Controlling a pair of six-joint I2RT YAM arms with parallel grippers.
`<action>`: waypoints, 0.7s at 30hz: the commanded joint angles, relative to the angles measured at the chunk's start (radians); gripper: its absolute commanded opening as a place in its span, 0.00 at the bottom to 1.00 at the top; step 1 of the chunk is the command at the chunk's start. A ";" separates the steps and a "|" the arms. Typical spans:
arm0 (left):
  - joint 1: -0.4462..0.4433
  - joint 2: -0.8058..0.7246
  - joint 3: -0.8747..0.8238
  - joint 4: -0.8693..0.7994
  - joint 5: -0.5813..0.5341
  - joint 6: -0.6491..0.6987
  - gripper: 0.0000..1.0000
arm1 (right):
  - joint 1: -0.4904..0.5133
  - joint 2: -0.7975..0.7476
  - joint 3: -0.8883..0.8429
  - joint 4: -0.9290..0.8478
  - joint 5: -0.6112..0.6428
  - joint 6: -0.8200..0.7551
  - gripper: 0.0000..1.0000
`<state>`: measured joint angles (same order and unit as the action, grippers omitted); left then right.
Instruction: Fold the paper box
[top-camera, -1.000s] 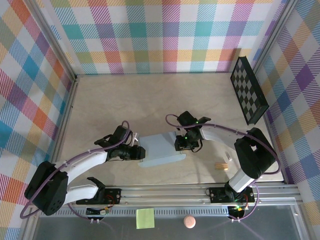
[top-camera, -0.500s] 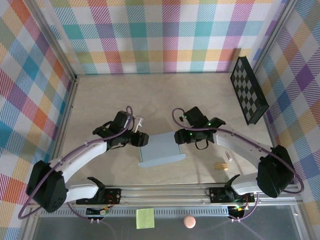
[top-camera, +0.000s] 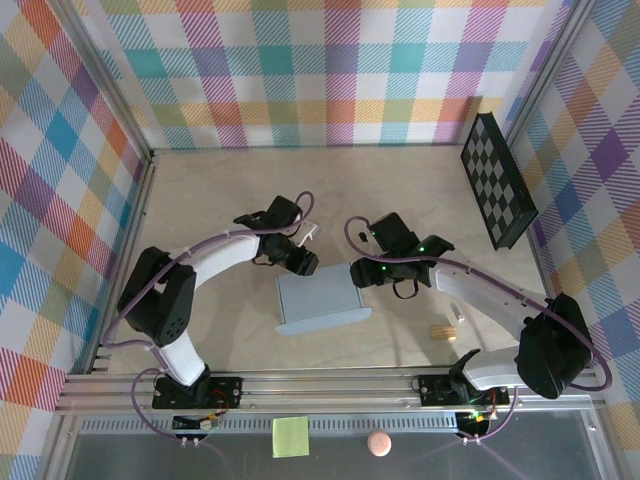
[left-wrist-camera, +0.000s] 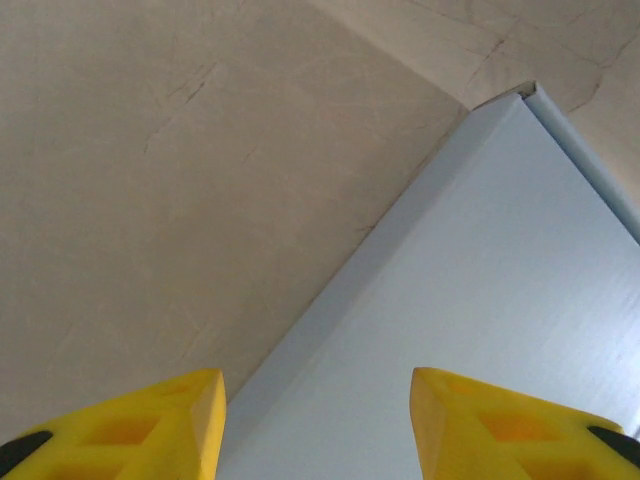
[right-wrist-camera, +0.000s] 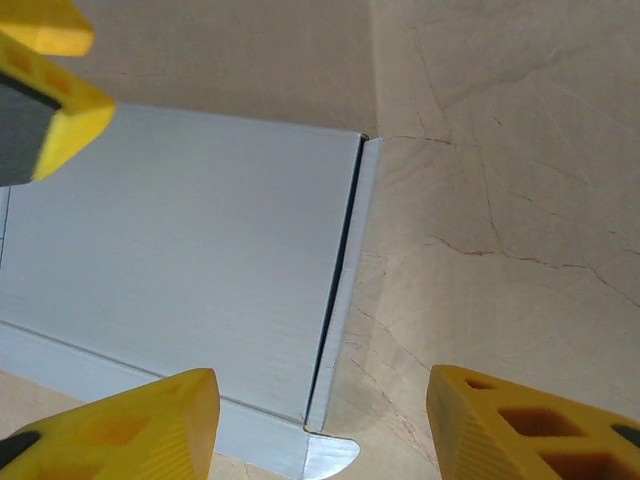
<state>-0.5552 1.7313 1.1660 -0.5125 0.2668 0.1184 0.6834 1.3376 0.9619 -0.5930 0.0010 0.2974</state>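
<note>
The paper box (top-camera: 318, 300) lies flat on the tabletop (top-camera: 200, 200), loose, with nothing pinning it. The left gripper (top-camera: 300, 262) hovers at its far-left corner and the right gripper (top-camera: 362, 272) at its far-right corner. Both are about half open with nothing between the fingers: the left wrist view shows the left gripper (left-wrist-camera: 315, 425) parted above the box's (left-wrist-camera: 480, 300) edge, and the right wrist view shows the right gripper (right-wrist-camera: 320, 430) straddling the box's (right-wrist-camera: 180, 260) right side.

The main risk, as I judge it, is the thin card sliding or turning if one gripper presses before the other, since nothing braces it. Along the box's right edge a narrow side flap (right-wrist-camera: 350, 250) sits slightly ajar behind a dark gap, with a rounded tab (right-wrist-camera: 330, 455) at the near corner. A finger coming down there could crush the flap or put a crease off the scored line. The grippers are also near each other across the box's far edge (a yellow finger of the left one (right-wrist-camera: 50, 100) shows over the box's far-left corner in the right wrist view), so moves inward could make them collide.

Right of the box, near its near-right corner, lie a small tan piece (top-camera: 441, 331) and a small white one (top-camera: 457, 314); a shoved box could reach them. The checkerboard panel (top-camera: 497, 180) stands well apart, far right of the box. The yellow-green sticky note (top-camera: 290, 436) and a pink round thing (top-camera: 378, 443) lie nearer than the box, past the rail. Nothing blocks either gripper.
</note>
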 joint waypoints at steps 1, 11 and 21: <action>-0.005 0.052 0.057 -0.071 -0.019 0.065 0.50 | 0.005 -0.030 0.003 -0.017 0.013 -0.023 0.58; -0.005 0.124 0.075 -0.066 -0.038 0.075 0.43 | 0.005 -0.029 0.009 -0.028 0.034 -0.033 0.58; -0.006 0.139 0.056 -0.054 -0.064 0.082 0.30 | 0.007 -0.062 -0.046 0.123 -0.110 -0.209 0.58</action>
<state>-0.5556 1.8355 1.2205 -0.5438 0.2443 0.1806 0.6834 1.3136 0.9489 -0.5545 -0.0196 0.1936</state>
